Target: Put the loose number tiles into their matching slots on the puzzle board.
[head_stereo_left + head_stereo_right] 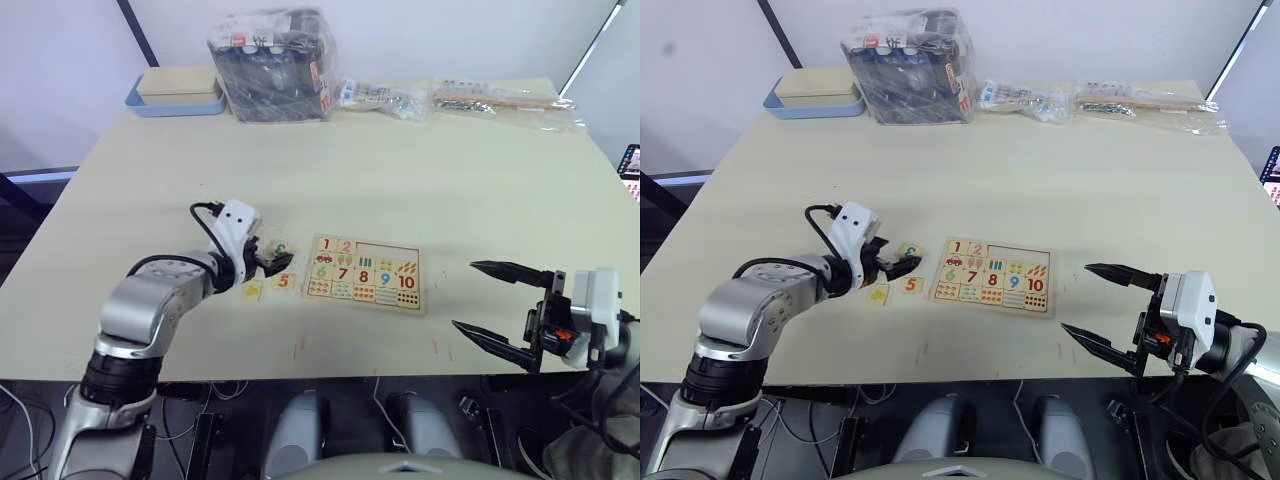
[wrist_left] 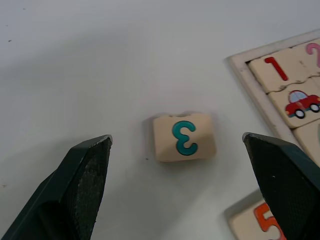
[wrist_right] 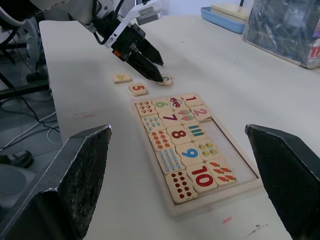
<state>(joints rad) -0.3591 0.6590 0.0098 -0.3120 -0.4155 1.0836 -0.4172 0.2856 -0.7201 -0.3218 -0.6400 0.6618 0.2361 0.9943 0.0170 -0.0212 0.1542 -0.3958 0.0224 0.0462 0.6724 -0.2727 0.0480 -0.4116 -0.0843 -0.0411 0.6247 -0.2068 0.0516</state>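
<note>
While the puzzle board (image 1: 365, 273) lies flat near the middle of the bench (image 1: 400, 160), the left gripper (image 2: 180, 145) hangs just off its left end with its jaws spread wide, one black finger on each side of a loose tile printed with a teal 3 (image 2: 184, 137). That tile rests on the bench, touching neither finger, just beside the board's far-left corner. In the board, the 1 tile (image 2: 275, 68) and the pink 2 sit in the top row at its left end, above a red car picture; the rest of that row (image 3: 227, 150) is bare. Two more loose tiles lie to the left of the board, nearer than the 3: an orange 5 (image 1: 284, 282), and beyond it to the left a tile with a yellow picture (image 1: 252, 290). The right gripper (image 1: 500, 305) hovers off the board's right end, well apart from it, jaws spread and holding nothing. At the far edge stand a blue-rimmed box (image 1: 178, 92) and a plastic-wrapped bundle (image 1: 272, 64).
</note>
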